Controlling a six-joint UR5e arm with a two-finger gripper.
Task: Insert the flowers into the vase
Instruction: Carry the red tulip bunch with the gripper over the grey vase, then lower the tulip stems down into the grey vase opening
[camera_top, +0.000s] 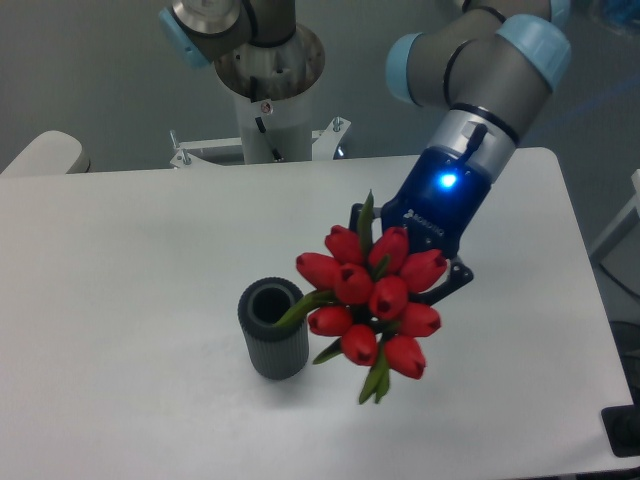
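**Tulips held beside the vase**

Red bunch of flowers carried above the white tabletop, just right of the vase. Blooms facing the camera, packed tight, with narrow green leaves sticking out above and below. One leaf tip reaching left to the vase rim, seemingly over it, though contact hard to judge from this angle. Vase upright on the tabletop, dark grey, ribbed, thick round rim, opening visible and unfilled. Pincer mostly hidden behind the blooms; probably pinching the stems, since nothing else holds the bunch up, with a dark finger linkage showing at the right edge of the flowers. Blue wrist body with a lit blue light rising up and right into the grey arm. Arm base behind the far edge of the tabletop.
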